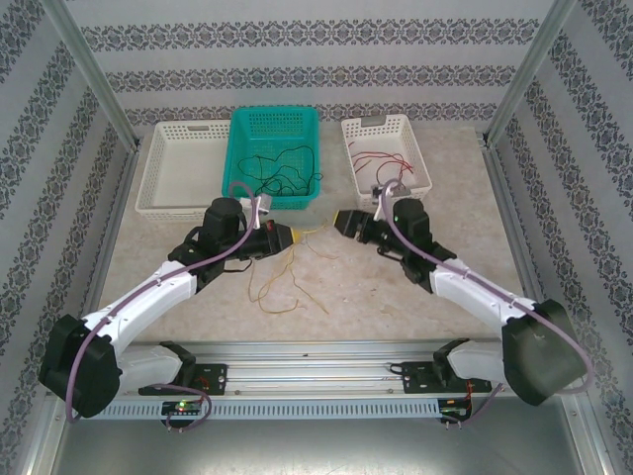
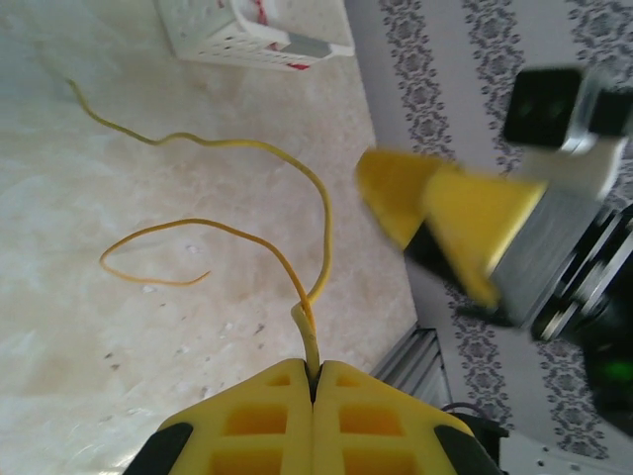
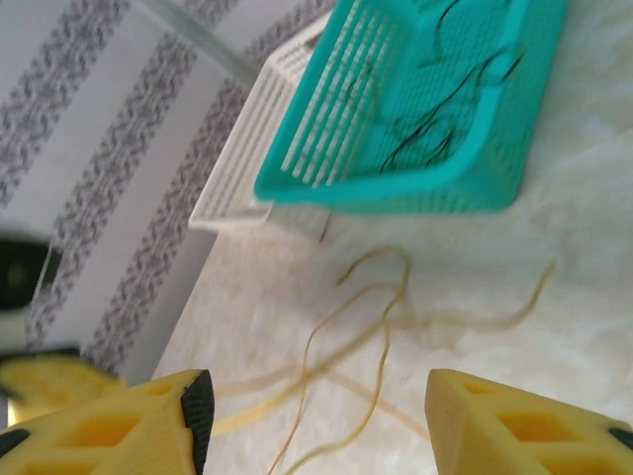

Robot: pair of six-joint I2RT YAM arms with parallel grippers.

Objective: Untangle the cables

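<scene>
Pulling one yellow wire out of the loose bunch looks like the step in hand; left to right: white tray point(image 1: 184, 170) at back left; teal basket point(image 1: 275, 158) just beside it, thin black wires point(image 1: 287, 166) tangled inside; left claw point(image 2: 313, 381) sits in front of that basket, jaws pressed together and clamped on the end of a yellow wire point(image 2: 247, 233), which leaves the tips and curls out over the table point(image 1: 396, 287); more yellow strands point(image 1: 282, 285) lie looped on the table below and between the two claws, crossing each other; right claw point(image 3: 316, 401) faces the left one at close range, jaws apart, nothing gripped; strands run along the table beyond its gap; white basket point(image 1: 388, 148) at back right holds a few red wires point(image 1: 381, 158).

My read: red looks sorted, black already in its basket, yellow in progress; midway at best. The next move calls for the right claw to close on the yellow wire held by the left claw, then the left claw lets go; wire is thin and springy, so jaws must come in square; main risk is pinching two strands or dragging the whole bunch.
</scene>
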